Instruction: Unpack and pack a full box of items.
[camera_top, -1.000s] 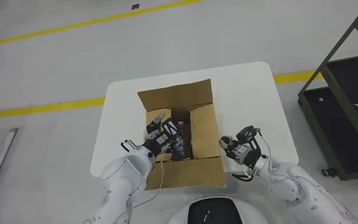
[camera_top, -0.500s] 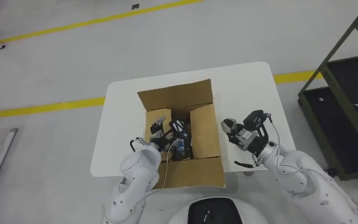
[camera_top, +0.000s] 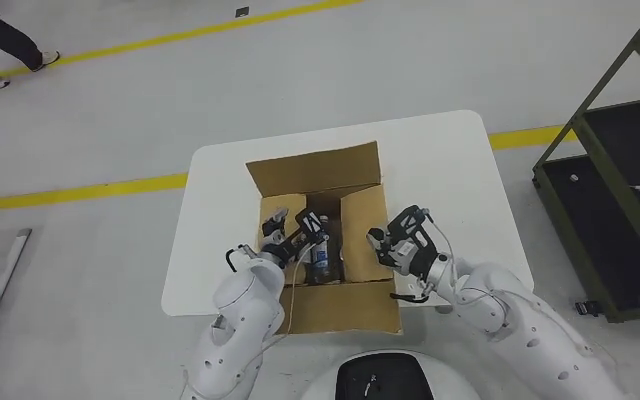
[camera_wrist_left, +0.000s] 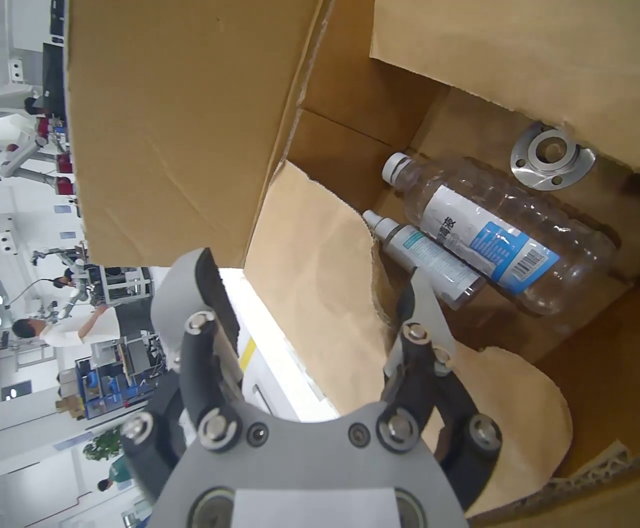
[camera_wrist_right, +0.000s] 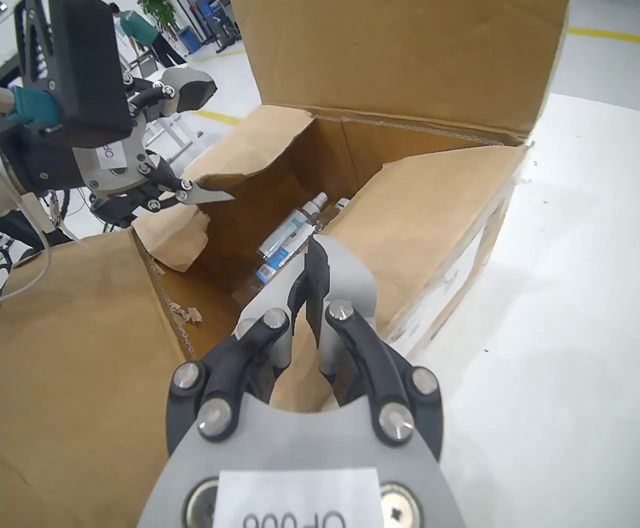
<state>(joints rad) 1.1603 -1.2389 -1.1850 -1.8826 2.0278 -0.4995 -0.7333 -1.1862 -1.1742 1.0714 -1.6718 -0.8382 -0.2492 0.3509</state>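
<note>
Open box (camera_top: 315, 170) in the middle of the worktop (camera_top: 440, 160), its items lying at the bottom.
Inside lie a clear bottle (camera_wrist_left: 500, 240), a spray bottle (camera_wrist_left: 425, 260) touching it, and a metal flange (camera_wrist_left: 552, 155) nearby. The left tool (camera_wrist_left: 310, 272), spread wide, straddles the torn flap (camera_wrist_left: 325, 330). The right tool (camera_wrist_right: 315, 255), clenched on nothing, hovers over the opposite flap. Reaching down, a finger could snag that flap and tear it further.

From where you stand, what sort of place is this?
Probably a factory-style robot test hall: grey floor with painted yellow lines, a green metal shelving rack, and a brown cardboard box on a white table.
</note>
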